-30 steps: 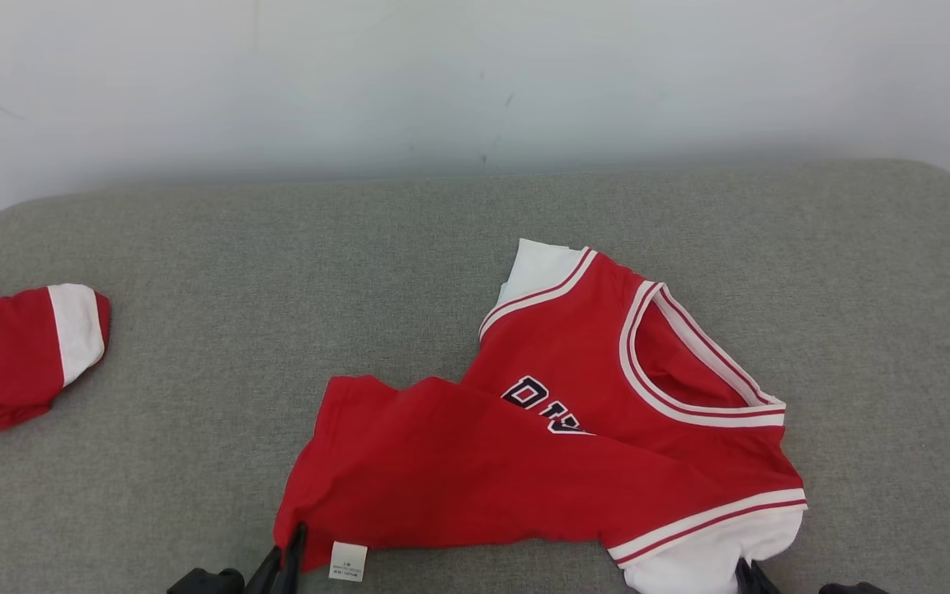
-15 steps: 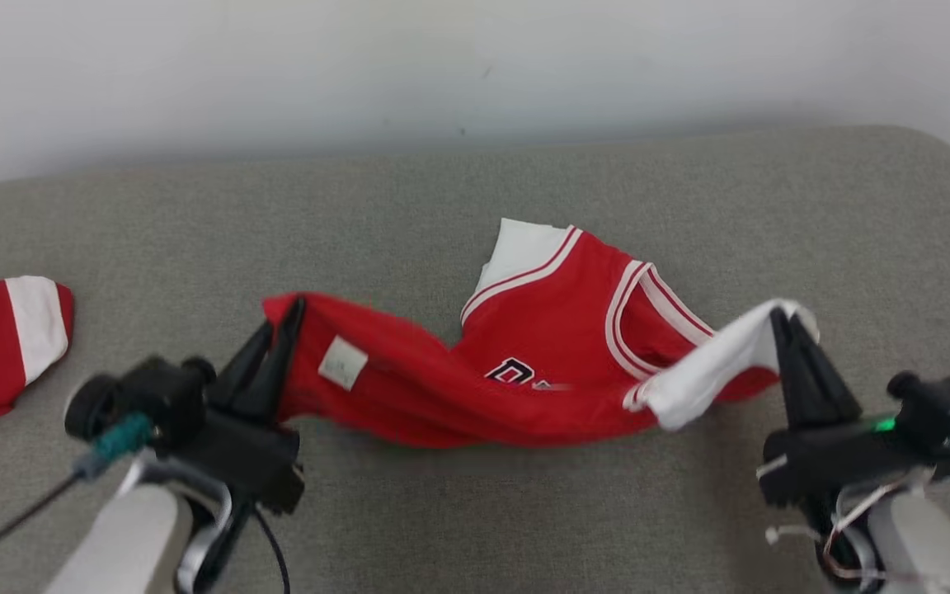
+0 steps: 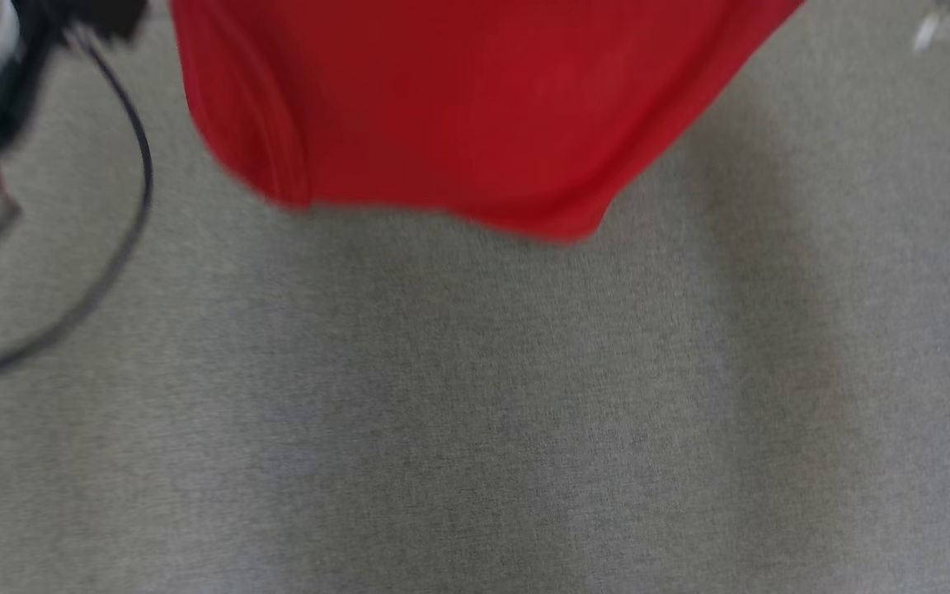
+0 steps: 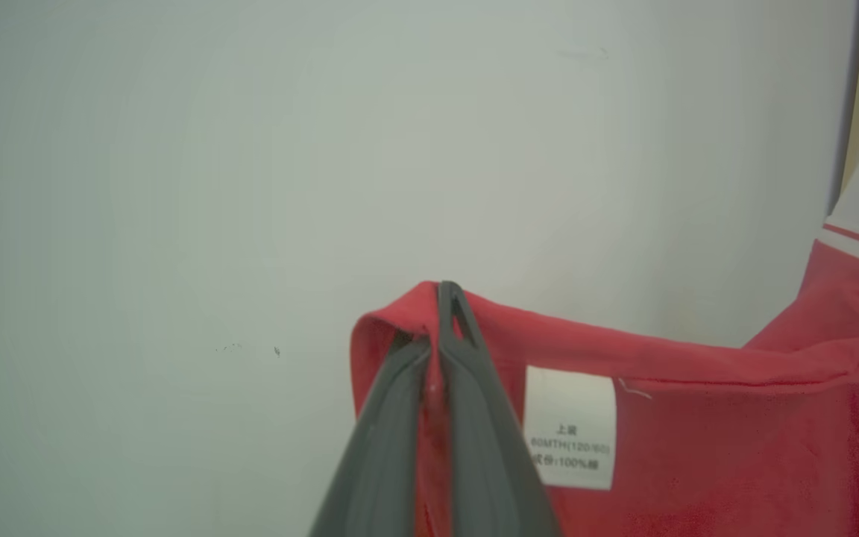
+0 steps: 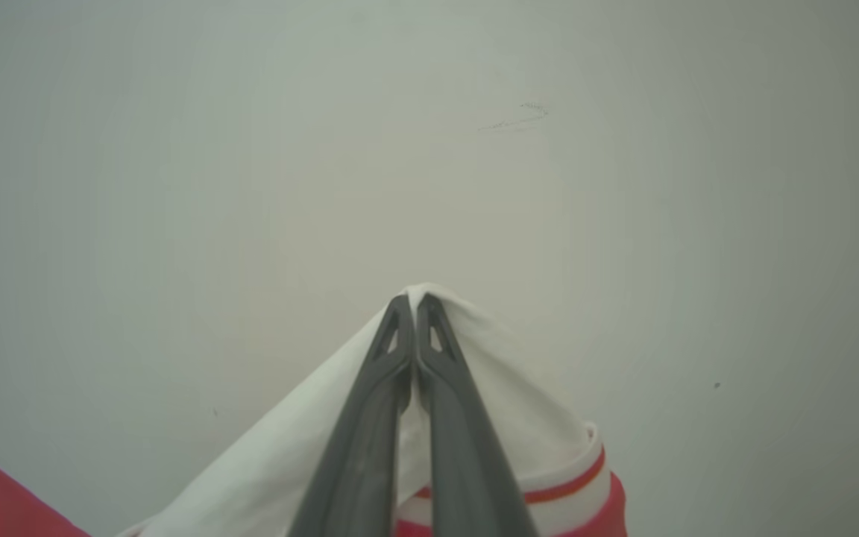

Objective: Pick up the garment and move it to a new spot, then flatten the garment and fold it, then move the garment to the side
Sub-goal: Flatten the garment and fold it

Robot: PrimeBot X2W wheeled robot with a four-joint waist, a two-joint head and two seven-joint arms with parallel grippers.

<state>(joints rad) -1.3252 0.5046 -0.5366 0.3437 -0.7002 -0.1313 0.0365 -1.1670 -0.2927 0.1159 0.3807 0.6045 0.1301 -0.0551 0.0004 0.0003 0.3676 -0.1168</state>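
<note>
Over grey upholstery (image 3: pixel 475 412), left gripper (image 4: pixel 446 294) and right gripper (image 5: pixel 414 302) clamp the hanging garment (image 3: pixel 458 107).

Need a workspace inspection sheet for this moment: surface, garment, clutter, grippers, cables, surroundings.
surface: grey fabric surface, shadowed under the garment; head view is blurred
job's things: red garment held up, hanging between the two grippers; white label beside the left grip
clutter: nothing seen
grippers: left gripper fingers shut on the garment's red edge; right gripper fingers shut on its white sleeve
cables: black cable looping below the left arm, beside the garment's edge
surroundings: plain pale wall behind the garment
</note>
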